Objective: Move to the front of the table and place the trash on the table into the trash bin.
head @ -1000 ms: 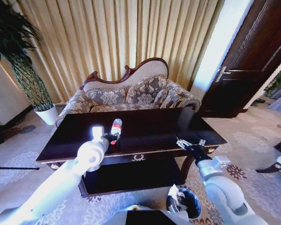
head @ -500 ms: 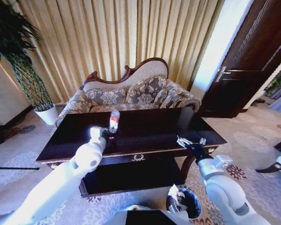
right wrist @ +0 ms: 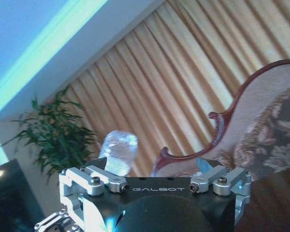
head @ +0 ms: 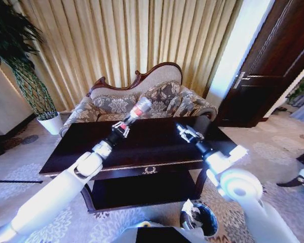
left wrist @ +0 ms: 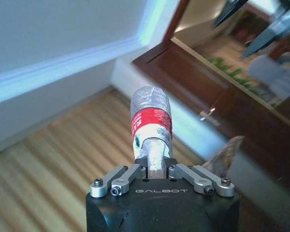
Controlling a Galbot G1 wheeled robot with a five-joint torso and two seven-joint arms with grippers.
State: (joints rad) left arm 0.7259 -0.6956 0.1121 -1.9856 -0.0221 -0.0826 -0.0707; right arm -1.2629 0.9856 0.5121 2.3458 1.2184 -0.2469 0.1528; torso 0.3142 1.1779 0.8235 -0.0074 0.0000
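Observation:
My left gripper is shut on the neck end of a clear plastic bottle with a red-and-white label. It holds the bottle in the air above the dark glossy table, tilted toward the sofa. The left wrist view shows the bottle sticking straight out of the left gripper. My right gripper hovers open above the table's right half, a little to the right of the bottle, and holds nothing. In the right wrist view the bottle's base shows beyond the spread right gripper. The round dark trash bin stands on the carpet at the table's front right, with white crumpled paper in it.
A patterned sofa stands right behind the table, before gold curtains. A white plant pot sits at the far left and a dark door at the right. Under the table top there is a lower shelf.
The left arm has raised the bottle off the table and swung it up and toward the sofa. The right gripper has left the table's front right corner and risen toward the middle.

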